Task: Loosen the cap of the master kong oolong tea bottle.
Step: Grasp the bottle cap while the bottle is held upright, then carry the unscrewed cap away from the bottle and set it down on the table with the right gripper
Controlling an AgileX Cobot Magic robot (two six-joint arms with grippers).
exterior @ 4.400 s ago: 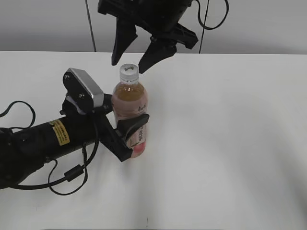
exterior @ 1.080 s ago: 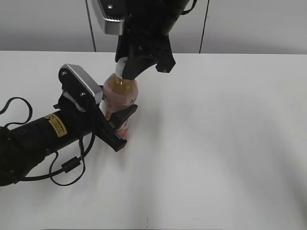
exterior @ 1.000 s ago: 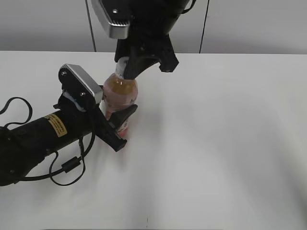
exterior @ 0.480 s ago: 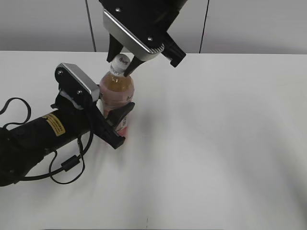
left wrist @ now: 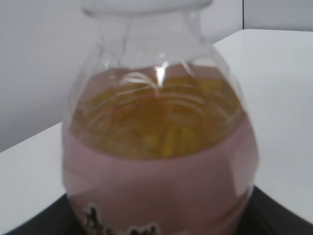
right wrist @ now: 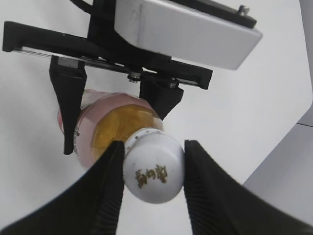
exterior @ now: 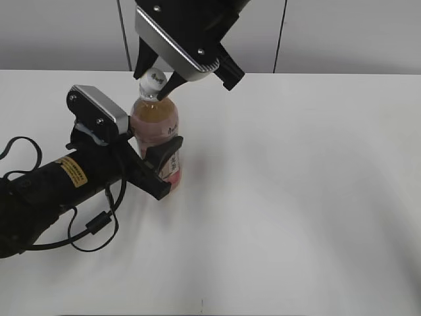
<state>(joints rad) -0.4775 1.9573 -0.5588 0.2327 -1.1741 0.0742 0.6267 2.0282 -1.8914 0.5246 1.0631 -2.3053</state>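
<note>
Bottle: the master kong oolong tea bottle (exterior: 155, 141) is held just above the white worktop (exterior: 309, 197) at about 9 o'clock from the middle of the exterior view, tipped slightly so its neck leans toward 11 o'clock; half a second ago it was a little further right, and over the past few seconds it has drifted steadily leftward.

Cap: the cap (right wrist: 153, 170) is on the neck, dark logo facing the right wrist camera.

Right gripper: the right gripper (right wrist: 153, 188) comes down from 12 o'clock, its black jaws closed on the cap from both sides. It has turned about the bottle's axis over the last second, the silver camera housing swinging round to face the viewer.

Left gripper: the left gripper (exterior: 156, 164) reaches in from 8 o'clock, jaws clamped around the labelled lower body, bracing the bottle. It has slid left along with it.

Left wrist view: amber tea and the pink label fill the picture, blurred by closeness.

Meaning: the twist appears under way, the wrist rotation suggesting the cap is being turned. Whether the thread has actually broken free cannot be told.

Risk: the shifting and leaning bottle hints that torque is dragging it, so the lower hold may be slipping.
</note>
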